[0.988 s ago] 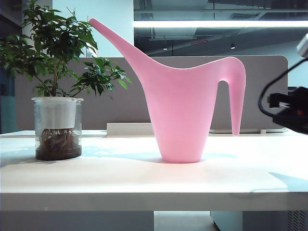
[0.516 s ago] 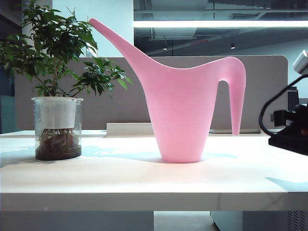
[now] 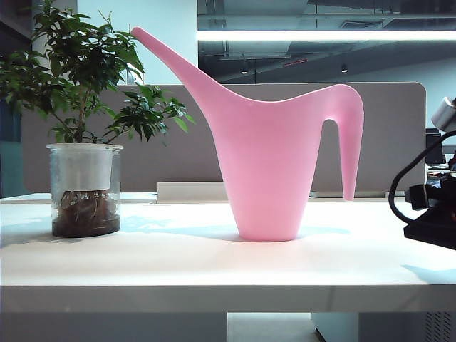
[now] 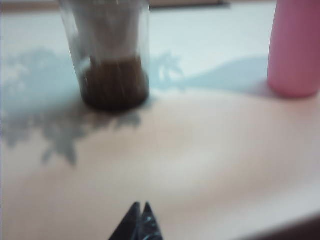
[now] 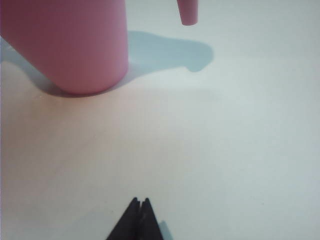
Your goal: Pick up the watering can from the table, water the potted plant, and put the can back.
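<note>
The pink watering can [image 3: 267, 164] stands upright mid-table, spout toward the potted plant [image 3: 85, 185] at the left. The plant's clear pot holds dark soil. My left gripper [image 4: 140, 205] is shut and empty over the table [image 4: 200, 160], well short of the pot [image 4: 112, 65], with the can's base [image 4: 295, 55] off to one side; this view is blurred. My right gripper [image 5: 140, 201] is shut and empty, low over the table [image 5: 225, 140]. Ahead of it are the can's base [image 5: 70, 45] and the handle's free end [image 5: 188, 12]. It touches neither.
The right arm's dark body with a black cable [image 3: 431, 214] sits at the right edge of the exterior view, just above the white table [image 3: 214, 263]. A grey partition [image 3: 385, 135] runs behind the table. The table's thick front edge faces the camera.
The right arm's dark body has sunk lower at the right edge of the exterior view. The can and the plant have not moved.
</note>
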